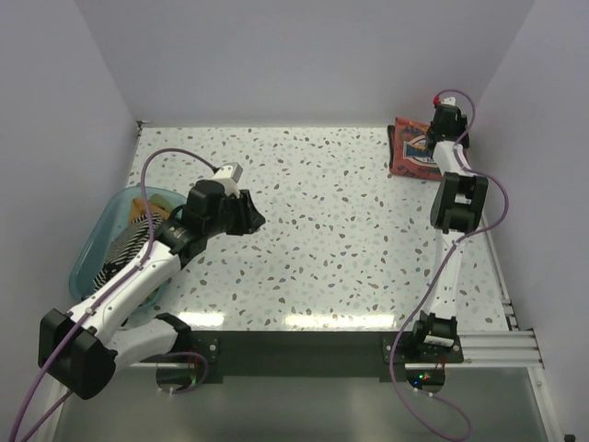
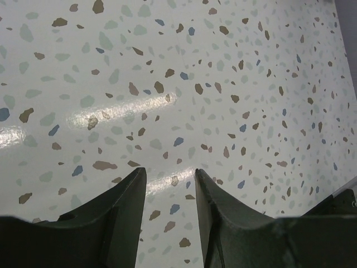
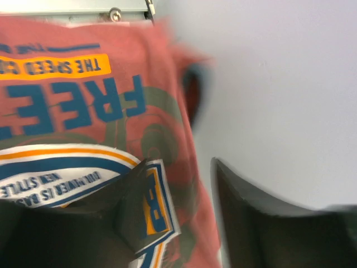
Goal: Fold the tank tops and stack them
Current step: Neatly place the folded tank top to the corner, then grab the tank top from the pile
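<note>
The rust-red tank top lies folded at the table's far right corner; its blue-white graphic shows at the lower left of the right wrist view. My right gripper hovers over its right edge, jaws apart and holding nothing. The black-and-white striped tank top and a mustard-orange one lie in the teal bin at the left. My left gripper is open and empty over bare speckled tabletop, to the right of the bin.
White walls close in the table on the left, far and right sides. A metal rail runs along the near right edge. The purple cables loop above both arms.
</note>
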You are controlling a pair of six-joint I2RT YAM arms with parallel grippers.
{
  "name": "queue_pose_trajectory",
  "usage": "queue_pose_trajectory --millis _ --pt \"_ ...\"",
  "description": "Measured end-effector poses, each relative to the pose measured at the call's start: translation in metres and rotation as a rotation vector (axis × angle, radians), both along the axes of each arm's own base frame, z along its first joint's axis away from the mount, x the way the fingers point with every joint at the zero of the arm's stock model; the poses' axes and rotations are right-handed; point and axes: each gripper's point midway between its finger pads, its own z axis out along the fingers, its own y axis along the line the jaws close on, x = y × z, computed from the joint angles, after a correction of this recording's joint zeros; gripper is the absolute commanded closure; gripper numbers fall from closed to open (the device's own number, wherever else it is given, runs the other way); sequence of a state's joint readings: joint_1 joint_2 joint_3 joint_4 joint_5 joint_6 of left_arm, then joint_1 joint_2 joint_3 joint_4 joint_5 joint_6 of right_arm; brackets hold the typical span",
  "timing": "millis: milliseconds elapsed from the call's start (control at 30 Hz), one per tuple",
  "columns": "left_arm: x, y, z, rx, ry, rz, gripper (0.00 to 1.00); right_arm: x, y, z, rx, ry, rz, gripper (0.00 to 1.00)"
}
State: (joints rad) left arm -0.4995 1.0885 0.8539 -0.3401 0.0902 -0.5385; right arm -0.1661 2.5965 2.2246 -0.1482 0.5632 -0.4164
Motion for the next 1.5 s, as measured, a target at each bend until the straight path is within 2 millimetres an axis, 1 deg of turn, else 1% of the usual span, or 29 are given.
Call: queue_pose_trajectory --millis 33,100,267,300,367,400,467,533,667,700,733,800,867,900,967,1033,1100,1200,1267,1367,1433,1467,1500 --pt "0.0 -0.001 0.0 -0.002 -0.001 -0.002 0.55 0.0 0.0 0.0 0.006 -0.008 -0.005 0.2" --pt "0.0 -0.001 0.001 -0.005 -0.001 -0.006 0.55 0.001 0.002 0.0 0.017 -0.021 -0.011 0.11" --pt "0.0 -0.002 0.002 -0.011 -0.006 -0.009 0.53 0.001 0.01 0.003 0.045 -0.058 -0.039 0.07" --pt "0.0 -0.002 0.002 -0.011 -0.007 -0.009 0.52 -0.002 0.015 0.005 0.053 -0.066 -0.044 0.02" --pt "0.0 -0.003 0.003 -0.012 -0.007 -0.009 0.5 -0.009 0.025 0.01 0.063 -0.076 -0.053 0.01" --pt "0.001 -0.002 0.003 -0.014 -0.008 -0.007 0.5 -0.013 0.034 0.016 0.068 -0.089 -0.054 0.01" --pt "0.002 -0.002 0.004 -0.018 -0.008 -0.003 0.49 -0.019 0.055 0.031 0.079 -0.122 -0.054 0.01" --pt "0.002 -0.001 0.005 -0.027 -0.006 0.008 0.48 -0.023 0.084 0.048 0.114 -0.169 -0.027 0.01" --pt "0.006 0.004 0.006 -0.037 0.0 0.049 0.47 -0.032 0.157 0.082 0.246 -0.265 0.073 0.01" --pt "0.007 0.006 0.005 -0.036 0.004 0.068 0.47 -0.036 0.176 0.088 0.288 -0.285 0.102 0.01" --pt "0.009 0.009 0.005 -0.034 0.008 0.09 0.47 -0.041 0.191 0.094 0.323 -0.293 0.127 0.01" --pt "0.015 0.021 0.004 -0.026 0.018 0.161 0.47 -0.054 0.225 0.104 0.403 -0.31 0.182 0.01" --pt "0.024 0.044 0.003 -0.011 0.033 0.277 0.47 -0.075 0.256 0.108 0.476 -0.307 0.224 0.01" --pt "0.029 0.058 0.003 -0.001 0.041 0.347 0.46 -0.087 0.273 0.109 0.514 -0.305 0.247 0.02" --pt "0.038 0.092 0.001 0.026 0.057 0.504 0.46 -0.118 0.307 0.106 0.59 -0.278 0.293 0.01" --pt "0.042 0.128 -0.005 0.068 0.087 0.666 0.41 -0.153 0.345 0.101 0.674 -0.243 0.355 0.01" --pt "0.04 0.157 -0.013 0.117 0.124 0.81 0.37 -0.191 0.384 0.096 0.754 -0.198 0.432 0.01" --pt "0.027 0.2 -0.026 0.196 0.18 1.02 0.32 -0.24 0.427 0.084 0.848 -0.112 0.534 0.01" --pt "0.017 0.226 -0.031 0.232 0.208 1.139 0.3 -0.264 0.445 0.075 0.893 -0.052 0.577 0.02" --pt "0.0 0.268 -0.036 0.27 0.246 1.318 0.27 -0.284 0.461 0.063 0.923 0.013 0.616 0.01" --pt "-0.009 0.291 -0.038 0.279 0.263 1.413 0.23 -0.297 0.467 0.055 0.933 0.055 0.632 0.01" --pt "-0.014 0.3 -0.041 0.279 0.269 1.451 0.21 -0.303 0.468 0.052 0.938 0.073 0.64 0.01" --pt "-0.018 0.307 -0.044 0.281 0.276 1.48 0.16 -0.307 0.467 0.049 0.939 0.084 0.642 0.01"
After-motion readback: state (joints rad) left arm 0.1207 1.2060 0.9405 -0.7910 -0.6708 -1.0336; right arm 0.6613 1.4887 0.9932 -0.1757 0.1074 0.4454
